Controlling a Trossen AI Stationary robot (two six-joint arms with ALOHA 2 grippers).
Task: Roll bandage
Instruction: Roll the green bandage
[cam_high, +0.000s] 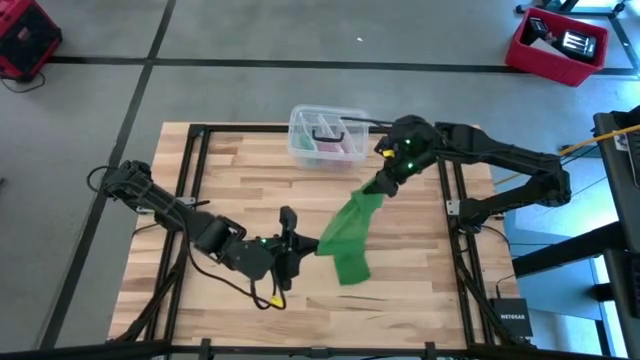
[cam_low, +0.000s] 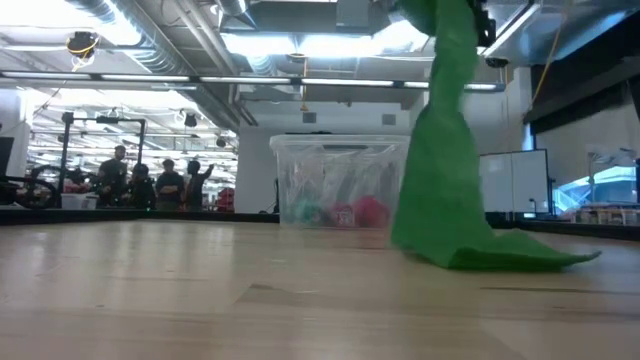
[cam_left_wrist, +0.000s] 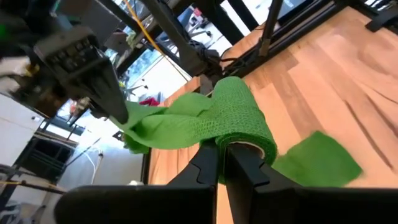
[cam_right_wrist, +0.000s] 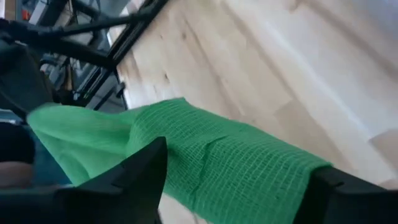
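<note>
Left gripper (cam_left_wrist: 222, 163) is held near-centre, well above the worktop, fingers (cam_left_wrist: 247, 167) pinched together on the core of the rolled end of the bright green elastic fabric bandage (cam_high: 352, 232). In the left wrist view the roll (cam_left_wrist: 239, 121) wraps round right above the fingertips, with the strip running off it toward the other arm.

Right gripper (cam_high: 384, 181) is up off the worktop, right of centre and a bit farther back. Fingers (cam_right_wrist: 134, 171) spread wide, one either side of the band, which lies draped across the gap between them (cam_right_wrist: 227, 163). Can't tell how firmly it bears on the pads.

Between the two grippers the strip hangs diagonally from the raised right gripper toward the left one. A loose flat tail (cam_high: 352, 267) lies on the wooden worktop (cam_high: 240, 160) just right of the left gripper; low view shows it pooling on the surface (cam_low: 500, 252).

Clear plastic box (cam_high: 325, 135) with pink and green items stands at the far edge, just left of the right gripper and apart from the bandage. From the low view the hanging strip covers the box's right side. People (cam_low: 150, 182) stand in the room well behind the worktop. Red bin (cam_high: 555, 45) on the floor, far right.
</note>
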